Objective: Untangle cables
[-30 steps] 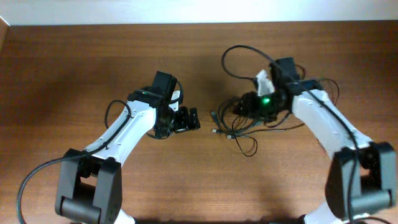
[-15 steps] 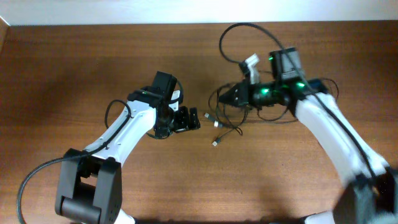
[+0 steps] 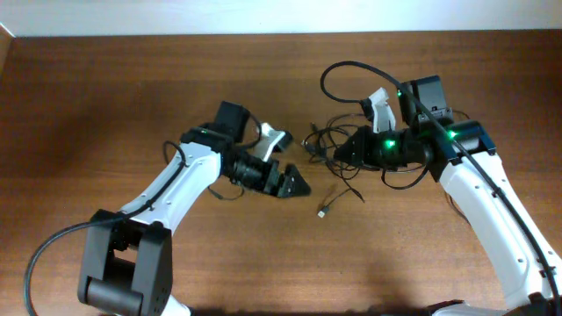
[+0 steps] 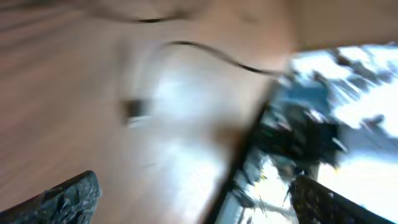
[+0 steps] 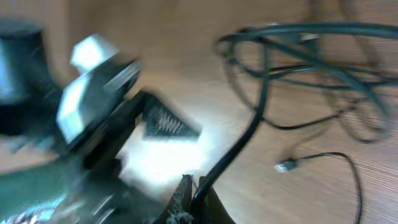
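The cables point(image 3: 338, 140) lie as a loose black tangle at the table's middle right, with my right arm's own cable arching behind it. A silver-tipped plug point(image 3: 323, 211) trails out at the front. My right gripper point(image 3: 341, 152) is at the tangle. In the right wrist view it point(image 5: 198, 198) is shut on a black cable point(image 5: 252, 127) that rises to the loops point(image 5: 311, 56), with a plug point(image 5: 286, 165) on the wood beside it. My left gripper point(image 3: 290, 180) is open just left of the tangle. The blurred left wrist view shows a thin cord point(image 4: 205, 53) and nothing between the fingers point(image 4: 68, 199).
The wooden table point(image 3: 132, 88) stretches bare to the left and back. Thick black arm cables run along both arms, one looping at the front left point(image 3: 35, 263). The two grippers are close together near the table's middle.
My right gripper has shut on a cable and pulled it, and the tangle and loose plug shifted right. My left gripper swung right toward the tangle, still open.
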Robot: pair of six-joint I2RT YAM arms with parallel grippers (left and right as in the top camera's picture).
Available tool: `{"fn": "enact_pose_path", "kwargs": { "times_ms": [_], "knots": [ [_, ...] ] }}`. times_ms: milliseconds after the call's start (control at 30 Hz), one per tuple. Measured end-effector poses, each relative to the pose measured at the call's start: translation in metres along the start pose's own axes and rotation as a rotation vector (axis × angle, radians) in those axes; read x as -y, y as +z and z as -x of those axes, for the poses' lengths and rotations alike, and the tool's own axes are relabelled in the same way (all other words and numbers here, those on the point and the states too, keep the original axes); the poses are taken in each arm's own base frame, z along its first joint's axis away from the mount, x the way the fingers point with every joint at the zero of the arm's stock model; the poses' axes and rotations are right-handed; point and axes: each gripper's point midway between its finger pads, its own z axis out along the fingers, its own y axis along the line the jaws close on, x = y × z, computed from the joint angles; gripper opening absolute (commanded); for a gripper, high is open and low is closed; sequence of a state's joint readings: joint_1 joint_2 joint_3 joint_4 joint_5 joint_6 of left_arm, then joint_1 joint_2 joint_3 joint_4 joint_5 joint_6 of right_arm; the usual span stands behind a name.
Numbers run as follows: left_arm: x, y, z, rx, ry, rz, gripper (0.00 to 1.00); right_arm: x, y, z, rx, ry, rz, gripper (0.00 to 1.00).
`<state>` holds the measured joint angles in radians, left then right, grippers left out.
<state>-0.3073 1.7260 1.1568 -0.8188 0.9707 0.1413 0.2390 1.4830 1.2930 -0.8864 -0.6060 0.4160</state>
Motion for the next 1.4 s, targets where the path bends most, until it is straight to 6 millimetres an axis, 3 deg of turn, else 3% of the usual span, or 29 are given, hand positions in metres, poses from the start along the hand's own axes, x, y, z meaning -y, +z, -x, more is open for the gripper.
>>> {"fn": "enact_pose_path", "kwargs": {
  "times_ms": [67,133,167,233,367,433,567,600,633,667,700,767,800,833,900,1000,1067,1100,1167,1233,1400],
  "knots": [
    [0.032,-0.003,0.004,0.037,0.134,-0.186,0.99,0.016,0.006,0.006,0.017,0.083,-0.071,0.04],
    [0.044,-0.005,0.006,0.058,0.182,-0.252,0.99,0.018,0.013,0.013,0.029,0.152,-0.064,0.04],
    [0.047,-0.006,0.007,0.066,0.2,-0.273,0.93,0.017,0.016,0.016,0.032,0.204,-0.053,0.04],
    [0.051,-0.008,0.012,0.092,0.253,-0.296,0.85,0.008,0.018,0.025,0.051,0.347,0.005,0.04],
    [0.052,-0.009,0.024,0.134,0.331,-0.295,0.84,-0.018,0.015,0.046,0.086,0.489,0.148,0.04],
    [0.049,-0.01,0.044,0.185,0.373,-0.269,0.77,-0.028,0.014,0.049,0.071,0.556,0.201,0.04],
    [0.054,-0.012,0.072,0.255,0.384,-0.249,0.74,-0.033,0.013,0.048,0.049,0.606,0.224,0.04],
    [0.057,-0.01,0.076,0.258,0.375,-0.248,0.7,-0.033,0.013,0.047,0.047,0.61,0.225,0.04],
    [0.059,-0.007,0.076,0.252,0.358,-0.247,0.59,-0.033,0.013,0.047,0.044,0.611,0.227,0.04],
    [0.058,0.002,0.077,0.241,0.328,-0.218,0.17,-0.034,0.013,0.047,0.042,0.614,0.229,0.04],
    [0.058,0.007,0.077,0.234,0.311,-0.2,0.0,-0.034,0.013,0.047,0.041,0.614,0.229,0.04],
    [0.057,0.021,0.076,0.22,0.293,-0.148,0.0,-0.034,0.013,0.047,0.042,0.604,0.229,0.04],
    [0.057,0.024,0.074,0.213,0.289,-0.134,0.0,-0.033,0.013,0.047,0.045,0.59,0.226,0.11],
    [0.052,0.027,0.072,0.201,0.26,-0.107,0.0,-0.031,0.013,0.046,0.05,0.566,0.216,0.38],
    [0.033,0.026,0.066,0.181,0.172,-0.022,0.0,-0.023,0.012,0.048,0.065,0.531,0.194,0.58],
    [-0.017,0.017,0.039,0.109,-0.026,0.194,0.0,0.009,0.001,0.057,0.125,0.461,0.121,0.84],
    [-0.034,0.012,0.024,0.064,-0.064,0.277,0.0,0.031,-0.005,0.056,0.142,0.39,0.051,0.91],
    [-0.038,0.012,0.019,0.047,-0.061,0.301,0.0,0.045,-0.006,0.049,0.131,0.352,-0.012,0.99],
    [-0.041,0.011,0.016,0.034,-0.046,0.322,0.0,0.066,-0.006,0.032,0.088,0.269,-0.132,0.99],
    [-0.042,0.01,0.016,0.031,-0.038,0.332,0.0,0.079,-0.008,0.029,0.085,0.196,-0.213,0.99],
    [-0.044,0.01,0.004,-0.011,-0.056,0.341,0.0,0.095,-0.01,0.046,0.139,-0.043,-0.315,0.99]
  ]
}}
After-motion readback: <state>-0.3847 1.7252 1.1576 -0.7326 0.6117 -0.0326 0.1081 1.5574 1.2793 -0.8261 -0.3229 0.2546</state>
